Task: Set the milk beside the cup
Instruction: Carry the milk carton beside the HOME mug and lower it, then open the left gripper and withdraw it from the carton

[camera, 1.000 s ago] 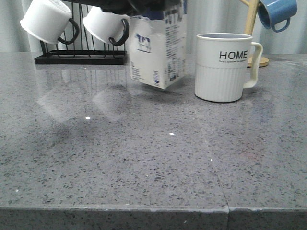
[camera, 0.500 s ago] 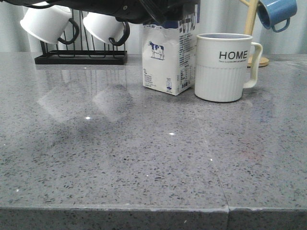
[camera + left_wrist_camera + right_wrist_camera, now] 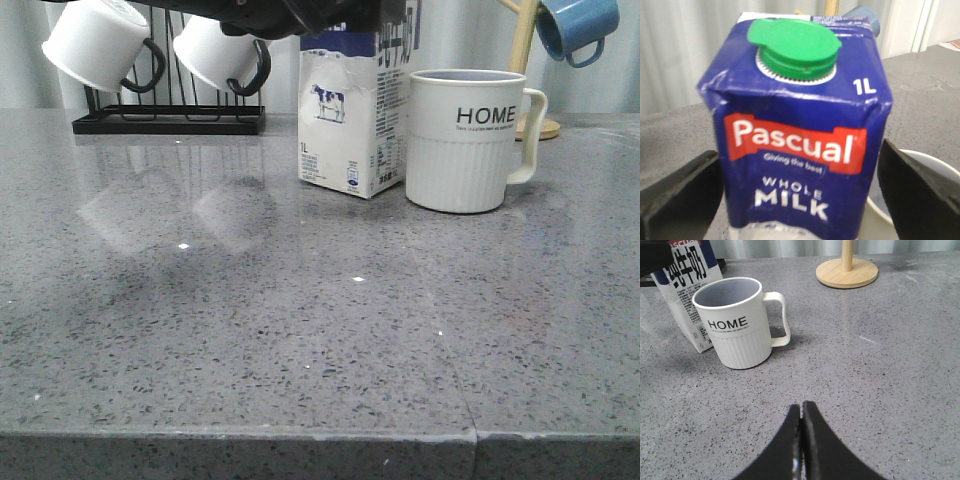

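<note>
Milk stands upright on the grey bench, base flat, just beside the cup on the side away from the cup's handle; gap between them very thin, cannot tell if they touch. In the left wrist view the milk sits between the two dark fingers of the left gripper, blue top with green cap showing. Fingers are spread, one on each side of the carton with a sliver of gap visible at both sides, so not pinching it. Rim of the cup shows just past the carton, beyond the far finger. In the front view the left arm is a dark mass above the carton top.

Right gripper hangs over bare bench, its fingers pressed together, holding nothing. Cup is well ahead of those fingertips and off to the side, milk behind it. Wooden stand base further off. Black rack with two white mugs sits behind, blue mug hangs on the wooden stand.
</note>
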Controlling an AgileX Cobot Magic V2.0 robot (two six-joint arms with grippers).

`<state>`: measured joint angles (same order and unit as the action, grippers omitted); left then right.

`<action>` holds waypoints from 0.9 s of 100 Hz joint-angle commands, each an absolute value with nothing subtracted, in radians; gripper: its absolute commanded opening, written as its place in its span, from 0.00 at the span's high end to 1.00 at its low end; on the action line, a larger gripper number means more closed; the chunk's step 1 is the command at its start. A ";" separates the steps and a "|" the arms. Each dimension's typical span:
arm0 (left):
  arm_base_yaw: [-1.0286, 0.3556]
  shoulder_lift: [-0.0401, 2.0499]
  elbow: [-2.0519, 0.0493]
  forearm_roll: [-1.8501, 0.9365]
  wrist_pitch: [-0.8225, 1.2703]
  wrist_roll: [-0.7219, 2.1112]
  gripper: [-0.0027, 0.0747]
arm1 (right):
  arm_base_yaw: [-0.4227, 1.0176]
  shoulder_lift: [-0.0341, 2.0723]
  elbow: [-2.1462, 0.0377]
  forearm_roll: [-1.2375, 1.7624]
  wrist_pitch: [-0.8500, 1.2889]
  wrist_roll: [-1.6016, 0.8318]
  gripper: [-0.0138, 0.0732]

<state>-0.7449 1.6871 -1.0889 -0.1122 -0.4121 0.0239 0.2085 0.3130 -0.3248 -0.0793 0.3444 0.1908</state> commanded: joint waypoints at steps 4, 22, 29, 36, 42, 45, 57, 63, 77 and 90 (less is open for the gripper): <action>-0.752 1.589 -1.070 -0.106 -0.485 0.015 0.18 | 0.208 0.318 -0.350 -0.081 0.272 0.187 0.92; -0.743 1.490 -0.989 -0.106 -0.485 0.043 0.20 | 0.208 0.318 -0.350 -0.081 0.272 0.187 0.92; -0.733 1.445 -0.956 -0.106 -0.485 0.051 0.27 | 0.208 0.318 -0.350 -0.081 0.272 0.187 0.92; -0.718 1.403 -0.924 -0.106 -0.481 0.051 0.40 | 0.208 0.318 -0.350 -0.081 0.272 0.187 0.92; -0.698 1.356 -0.898 -0.106 -0.469 0.051 0.55 | 0.208 0.318 -0.350 -0.081 0.272 0.187 0.92; -0.688 1.334 -0.888 -0.106 -0.459 0.051 0.62 | 0.208 0.318 -0.350 -0.081 0.272 0.187 0.92; -0.629 1.240 -0.851 -0.106 -0.393 0.051 0.89 | 0.208 0.318 -0.350 -0.081 0.272 0.187 0.92; -0.588 1.192 -0.837 -0.104 -0.344 0.053 0.99 | 0.208 0.318 -0.350 -0.081 0.272 0.187 0.92; -0.478 1.091 -0.802 -0.104 -0.242 0.053 0.99 | 0.208 0.318 -0.350 -0.081 0.272 0.187 0.92; -0.378 0.994 -0.749 -0.104 -0.191 0.053 0.99 | 0.208 0.318 -0.350 -0.081 0.272 0.187 0.92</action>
